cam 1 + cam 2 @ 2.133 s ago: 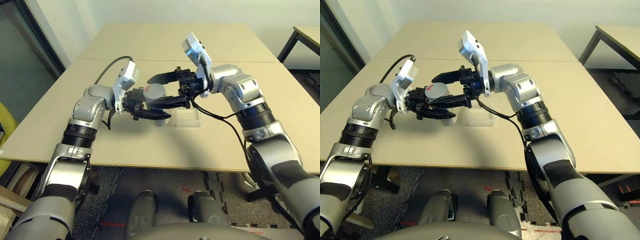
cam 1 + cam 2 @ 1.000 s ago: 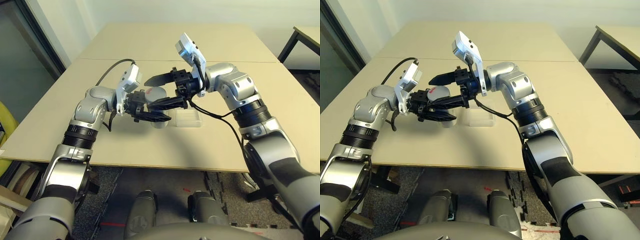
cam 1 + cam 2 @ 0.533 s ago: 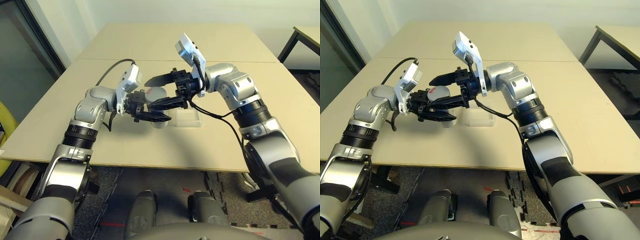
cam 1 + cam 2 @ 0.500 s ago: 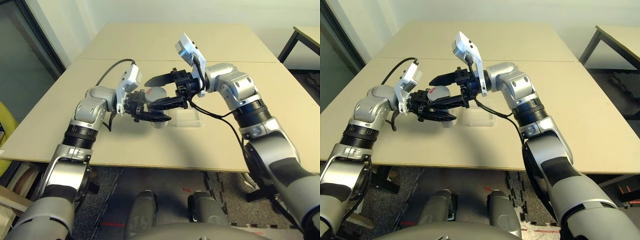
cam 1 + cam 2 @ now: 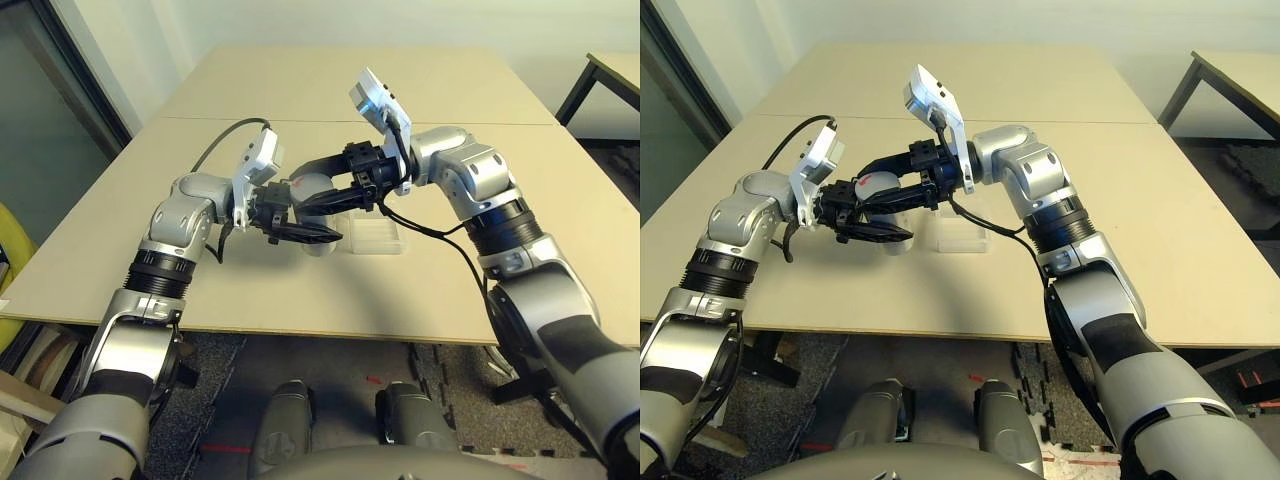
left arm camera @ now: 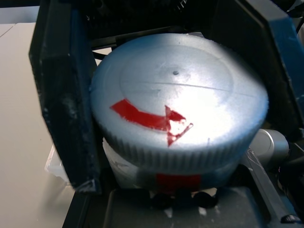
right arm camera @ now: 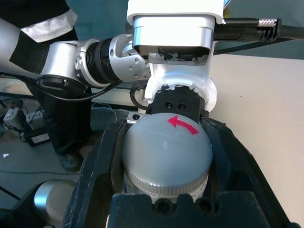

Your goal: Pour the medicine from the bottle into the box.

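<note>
Hiding bottle's [image 6: 175,180] lower body: black gripper [image 5: 290,222] fingers; medicine unseen.

Robotics lab, apparently — bare table [image 5: 440,290], cabled robot arms [image 5: 480,190].

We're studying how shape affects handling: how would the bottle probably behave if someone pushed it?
The bottle looks cylindrical, so on its side it would probably roll. Its smooth cap might slip under a push, though the ribbed edge should give some grip.
</note>
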Tool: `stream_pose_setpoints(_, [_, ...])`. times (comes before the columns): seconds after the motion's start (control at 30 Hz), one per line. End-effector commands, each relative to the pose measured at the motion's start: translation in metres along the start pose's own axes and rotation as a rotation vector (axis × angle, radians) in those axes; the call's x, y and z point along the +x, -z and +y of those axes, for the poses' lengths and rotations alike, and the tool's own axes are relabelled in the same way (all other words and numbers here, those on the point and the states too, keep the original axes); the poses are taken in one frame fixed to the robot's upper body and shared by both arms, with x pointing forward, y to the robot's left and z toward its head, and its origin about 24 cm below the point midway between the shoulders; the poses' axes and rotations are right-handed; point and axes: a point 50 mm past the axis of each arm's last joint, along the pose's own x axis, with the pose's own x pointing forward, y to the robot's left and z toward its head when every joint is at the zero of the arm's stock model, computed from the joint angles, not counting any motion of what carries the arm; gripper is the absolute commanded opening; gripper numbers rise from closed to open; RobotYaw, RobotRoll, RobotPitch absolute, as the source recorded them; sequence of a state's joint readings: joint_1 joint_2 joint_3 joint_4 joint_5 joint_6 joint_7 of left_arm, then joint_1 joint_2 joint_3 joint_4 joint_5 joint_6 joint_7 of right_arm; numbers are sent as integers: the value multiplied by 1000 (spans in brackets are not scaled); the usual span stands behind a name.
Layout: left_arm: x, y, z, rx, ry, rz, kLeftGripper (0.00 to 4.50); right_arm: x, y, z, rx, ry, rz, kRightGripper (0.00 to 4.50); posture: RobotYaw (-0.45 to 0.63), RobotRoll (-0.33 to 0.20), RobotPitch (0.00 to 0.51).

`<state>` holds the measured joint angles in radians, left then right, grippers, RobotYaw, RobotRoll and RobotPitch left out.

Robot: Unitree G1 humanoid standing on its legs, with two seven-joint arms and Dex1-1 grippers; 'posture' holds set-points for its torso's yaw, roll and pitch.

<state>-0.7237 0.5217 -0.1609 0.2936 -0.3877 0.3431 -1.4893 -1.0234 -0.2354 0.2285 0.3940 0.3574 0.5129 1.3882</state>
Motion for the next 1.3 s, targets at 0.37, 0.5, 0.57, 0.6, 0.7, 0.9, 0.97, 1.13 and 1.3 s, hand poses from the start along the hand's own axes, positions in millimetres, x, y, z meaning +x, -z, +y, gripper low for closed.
stream_pose_setpoints(0.37, [0, 17, -1, -33, -4, 42, 2581, -15, -30, -4, 39, 19, -105, 2594, -30, 0, 0])
stream_pose_setpoints(0.5, [-1, 18, 0, -36, -11, 39, 2581, -20, -34, -8, 59, 37, -132, 2594, -27, 0, 0])
stream_pose_setpoints(0.57, [-2, 18, 0, -37, -14, 38, 2581, -21, -37, -9, 74, 40, -161, 2594, -25, 0, 0])
stream_pose_setpoints(0.6, [-2, 19, -1, -38, -15, 38, 2581, -22, -38, -9, 79, 39, -173, 2594, -25, 0, 0])
stream_pose_setpoints(0.7, [-2, 20, -1, -38, -17, 40, 2581, -24, -40, -11, 111, 51, -217, 2594, -24, 0, 0])
stream_pose_setpoints(0.9, [-4, 20, -1, -40, -26, 42, 2581, -30, -39, -15, 143, 101, -239, 2594, -23, 0, 0])
stream_pose_setpoints(0.97, [-6, 20, -1, -39, -33, 43, 2581, -32, -35, -16, 136, 120, -212, 2594, -22, 0, 0])
stream_pose_setpoints(1.13, [-14, 19, 1, -35, -75, 40, 2581, -42, -21, -18, 140, 171, -162, 2594, -17, 0, 0])
stream_pose_setpoints(1.3, [-27, 17, 2, -31, -144, 31, 2581, -62, -4, -24, 156, 263, -116, 2594, -12, 0, 0])
